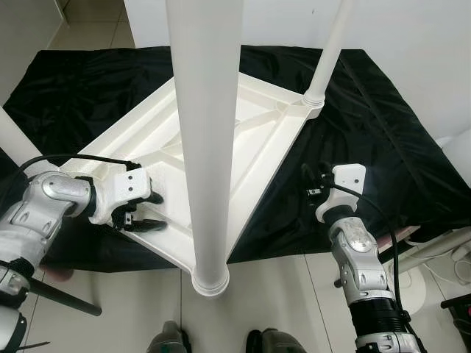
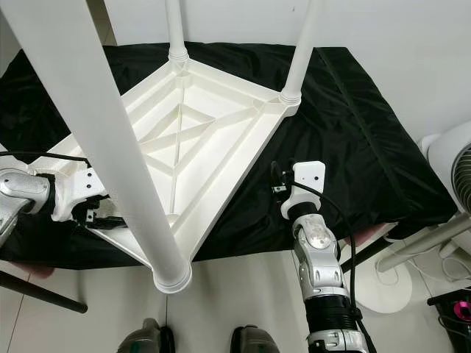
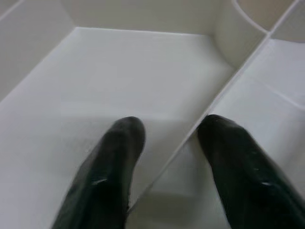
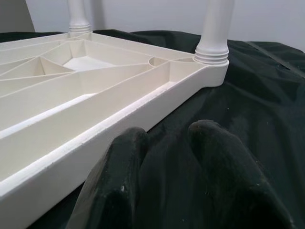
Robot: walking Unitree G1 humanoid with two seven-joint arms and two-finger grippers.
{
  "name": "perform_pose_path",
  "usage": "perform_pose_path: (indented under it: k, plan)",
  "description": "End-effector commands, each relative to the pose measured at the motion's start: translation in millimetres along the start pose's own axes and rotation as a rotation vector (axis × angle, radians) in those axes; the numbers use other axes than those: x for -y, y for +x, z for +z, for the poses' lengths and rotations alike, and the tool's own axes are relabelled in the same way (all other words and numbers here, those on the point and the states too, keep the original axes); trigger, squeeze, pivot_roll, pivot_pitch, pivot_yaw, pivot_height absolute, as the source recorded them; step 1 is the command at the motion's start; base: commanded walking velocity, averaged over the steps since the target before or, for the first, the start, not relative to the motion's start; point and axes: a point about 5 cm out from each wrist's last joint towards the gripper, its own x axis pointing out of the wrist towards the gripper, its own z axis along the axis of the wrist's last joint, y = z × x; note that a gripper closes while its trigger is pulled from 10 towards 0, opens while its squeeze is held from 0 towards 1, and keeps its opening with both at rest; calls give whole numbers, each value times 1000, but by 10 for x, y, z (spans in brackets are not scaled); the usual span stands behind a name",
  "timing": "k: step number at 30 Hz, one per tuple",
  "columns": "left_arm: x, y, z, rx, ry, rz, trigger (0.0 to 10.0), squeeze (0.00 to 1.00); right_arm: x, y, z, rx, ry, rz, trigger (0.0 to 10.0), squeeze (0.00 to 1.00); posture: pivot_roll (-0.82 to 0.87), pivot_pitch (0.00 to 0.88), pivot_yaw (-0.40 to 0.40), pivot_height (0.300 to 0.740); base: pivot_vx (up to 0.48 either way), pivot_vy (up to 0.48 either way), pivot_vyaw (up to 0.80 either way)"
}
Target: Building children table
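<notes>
The white plastic children's table [image 1: 265, 125] lies upside down on a black cloth [image 1: 383, 132], ribbed underside up. Four white legs stand up from its corners: the nearest one [image 1: 206, 147], one at the right corner [image 1: 327, 59], one at the left corner and one at the far corner [image 2: 175, 29]. My left gripper [image 1: 151, 212] rests on the table's near-left rim, open, its fingers [image 3: 109, 176] on either side of a thin rib [image 3: 214, 102]. My right gripper [image 1: 310, 182] hovers low over the cloth just right of the table's edge [image 4: 119, 119], open a little with nothing between its fingers [image 4: 214, 157].
A white fan [image 2: 456, 169] and its round base [image 2: 390, 283] stand on the tiled floor to the right. A black rod [image 1: 66, 298] slants near my left arm. My feet [image 1: 169, 342] are at the cloth's front edge. White walls close the back.
</notes>
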Motion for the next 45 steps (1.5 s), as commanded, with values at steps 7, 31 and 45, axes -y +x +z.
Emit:
perform_pose_path:
  k: [7,31,45]
  plan:
    - [-68,26,41,14,6,27,0,0,20,8,-3,0,-7,-10,10000,0,-58,100,27,740,0,0,0]
    - [-174,359,312,196,-5,282,10000,0,22,9,-14,-1,-7,-24,10000,0,-62,91,25,740,0,0,0]
    - [-313,287,576,338,-32,438,10000,0,108,-16,-33,-3,21,-83,10000,63,-64,73,35,740,0,0,0]
